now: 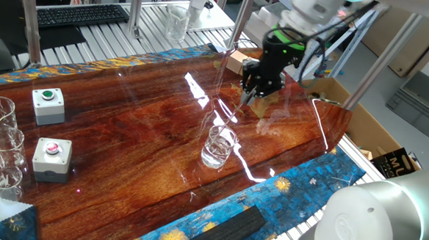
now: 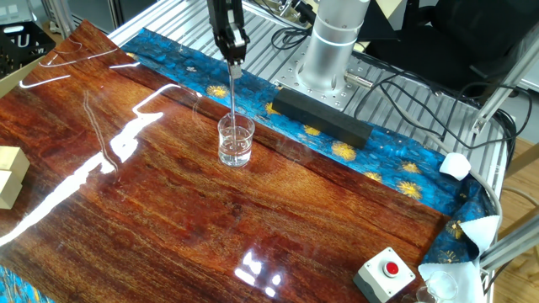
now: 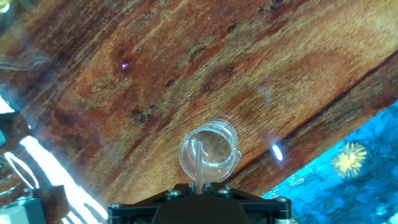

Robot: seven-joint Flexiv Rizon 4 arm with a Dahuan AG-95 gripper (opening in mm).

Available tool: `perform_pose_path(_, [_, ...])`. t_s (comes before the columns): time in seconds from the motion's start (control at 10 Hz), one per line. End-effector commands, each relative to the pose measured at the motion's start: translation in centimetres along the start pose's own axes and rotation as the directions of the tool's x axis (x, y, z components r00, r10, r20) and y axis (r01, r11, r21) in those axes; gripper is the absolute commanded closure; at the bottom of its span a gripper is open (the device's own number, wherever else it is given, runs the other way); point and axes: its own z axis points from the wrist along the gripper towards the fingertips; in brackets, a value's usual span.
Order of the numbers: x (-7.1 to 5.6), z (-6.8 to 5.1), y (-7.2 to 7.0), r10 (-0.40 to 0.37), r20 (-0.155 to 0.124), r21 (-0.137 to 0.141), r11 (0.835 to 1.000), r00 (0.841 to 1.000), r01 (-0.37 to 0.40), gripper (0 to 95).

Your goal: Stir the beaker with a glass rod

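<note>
The beaker [image 1: 219, 147] is a small clear glass cylinder standing upright on the wooden table; it also shows in the other fixed view [image 2: 236, 140] and in the hand view [image 3: 208, 152]. The glass rod [image 2: 232, 99] is a thin pale line running from my gripper down into the beaker; it shows faintly in one fixed view [image 1: 231, 118] and in the hand view [image 3: 199, 167]. My gripper [image 1: 250, 91] hangs above and behind the beaker, shut on the rod's top end, also seen in the other fixed view [image 2: 235, 64].
Two grey button boxes [image 1: 48, 104] [image 1: 52, 158] and a trio of clear beakers [image 1: 0, 147] stand at the left. A black bar [image 2: 318, 115] lies on the blue cloth. A wooden block [image 1: 237, 61] sits at the far edge. One of the button boxes [image 2: 386, 272] is near the corner.
</note>
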Motion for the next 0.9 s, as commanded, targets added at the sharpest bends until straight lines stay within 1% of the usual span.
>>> perform_pose_path(0.1, [0.18,0.07,0.35,-0.045,-0.007,0.071,0.996,0.999,0.046,95.0])
perform_pose_path(0.2, [0.17,0.14,0.38,-0.064,-0.005,0.098,0.993,0.998,0.064,95.0])
perform_pose_path(0.3, [0.17,0.18,0.41,-0.073,-0.007,0.112,0.991,0.997,0.073,95.0])
perform_pose_path(0.7, [0.76,-0.08,0.63,-0.094,0.002,0.148,0.985,0.996,0.092,95.0])
perform_pose_path(0.9, [0.93,-0.18,0.68,-0.102,0.005,0.156,0.983,0.995,0.1,95.0])
